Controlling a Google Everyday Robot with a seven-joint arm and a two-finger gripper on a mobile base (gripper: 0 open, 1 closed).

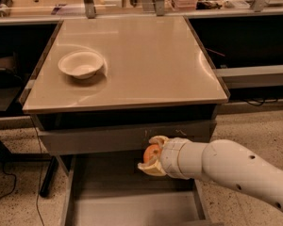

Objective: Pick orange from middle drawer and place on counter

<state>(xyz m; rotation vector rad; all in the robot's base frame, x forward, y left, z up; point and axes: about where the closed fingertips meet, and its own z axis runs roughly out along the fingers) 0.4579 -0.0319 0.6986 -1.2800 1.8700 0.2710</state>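
My gripper [152, 155] hangs over the far part of the open middle drawer [127, 206], just in front of the closed grey drawer front [99, 139] above it and below the near edge of the desk [146, 51]. My jaws are clamped on the orange [151, 152], one pale jaw curving over its top and the other cupping it from underneath, so only a slice of the fruit shows between them. The orange is clear of the drawer's flat grey floor and to the right of its middle. My white arm [231, 166] reaches in from the near right and crosses the drawer's right wall.

The desk's glossy beige top carries one thing, a white bowl [81, 63], which sits upright towards the left side, well apart from me and the orange. The grey drawer front has a few pale scratch marks close to where my upper jaw is. Beyond the far edge of the desk runs a wooden bench [61, 6] with small clutter I cannot make out. Speckled floor [254, 126] shows to the right of the desk.
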